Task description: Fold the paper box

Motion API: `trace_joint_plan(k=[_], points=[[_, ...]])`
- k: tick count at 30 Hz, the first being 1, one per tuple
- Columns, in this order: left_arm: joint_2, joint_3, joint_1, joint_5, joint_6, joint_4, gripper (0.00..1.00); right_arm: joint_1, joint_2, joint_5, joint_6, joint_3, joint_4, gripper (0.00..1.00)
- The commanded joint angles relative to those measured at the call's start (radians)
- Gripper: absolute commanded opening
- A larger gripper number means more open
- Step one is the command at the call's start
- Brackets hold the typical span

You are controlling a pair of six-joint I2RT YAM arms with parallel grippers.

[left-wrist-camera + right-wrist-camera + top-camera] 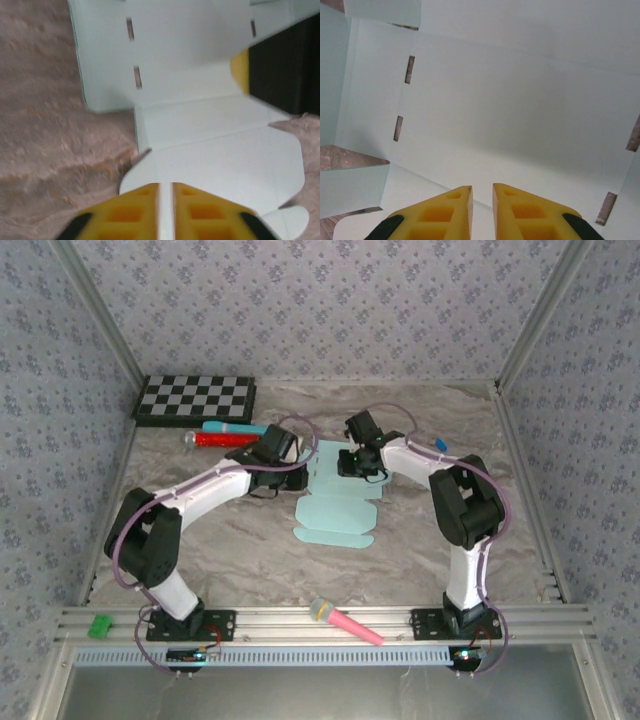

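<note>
The paper box (pixel 335 515) is a pale aqua card sheet lying partly folded in the middle of the table, with one panel raised at its far end. My left gripper (pixel 293 462) reaches in from the sheet's left side. In the left wrist view, the left gripper (pixel 166 184) is nearly shut, empty, above a rounded flap of the paper box (pixel 215 165). My right gripper (pixel 358 466) is over the far end of the sheet. In the right wrist view, the right gripper (pixel 482 186) stands narrowly open against a slotted panel of the paper box (pixel 520 100), with nothing between its fingers.
A black-and-white checkerboard (pixel 195 398) sits at the back left, with a red tube (pixel 220 439) and a blue pen-like item (pixel 235 427) in front of it. A pink and yellow toy microphone (pixel 345 622) and a green block (pixel 99 625) lie on the near rail.
</note>
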Motion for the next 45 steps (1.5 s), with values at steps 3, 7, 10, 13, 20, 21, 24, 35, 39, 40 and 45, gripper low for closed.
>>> trace_joint_plan(k=[3,7,10,13,20,21,24,35,39,40,45], points=[[-0.027,-0.073,-0.023,0.048,-0.031,0.019,0.00,-0.027,0.068,-0.033,-0.103,0.117,-0.085,0.20],[-0.009,-0.113,-0.034,0.076,-0.081,0.096,0.00,-0.040,0.147,-0.053,-0.165,0.206,-0.138,0.21],[0.019,-0.120,-0.041,0.072,-0.105,0.116,0.00,-0.041,0.179,-0.069,-0.188,0.233,-0.156,0.22],[0.043,-0.131,-0.042,0.074,-0.127,0.146,0.00,-0.040,0.189,-0.073,-0.181,0.234,-0.161,0.22],[0.124,-0.128,-0.042,0.070,-0.147,0.147,0.00,-0.029,0.169,-0.075,-0.130,0.136,-0.102,0.22],[0.126,-0.133,-0.043,0.071,-0.151,0.156,0.00,-0.028,0.165,-0.072,-0.126,0.124,-0.095,0.22],[0.129,-0.144,-0.042,0.042,-0.155,0.155,0.00,-0.024,0.153,-0.066,-0.116,0.100,-0.086,0.22],[0.175,-0.100,-0.027,-0.125,-0.111,0.021,0.00,0.010,0.076,-0.035,-0.090,0.016,-0.088,0.22],[0.167,-0.072,-0.022,-0.160,-0.077,-0.014,0.00,0.022,0.023,-0.034,-0.082,-0.027,-0.082,0.22],[0.163,-0.070,-0.022,-0.164,-0.072,-0.017,0.00,0.026,0.010,-0.034,-0.082,-0.032,-0.084,0.22],[0.116,-0.049,-0.022,-0.170,-0.037,-0.035,0.02,0.022,-0.053,-0.039,-0.098,-0.033,-0.099,0.23]])
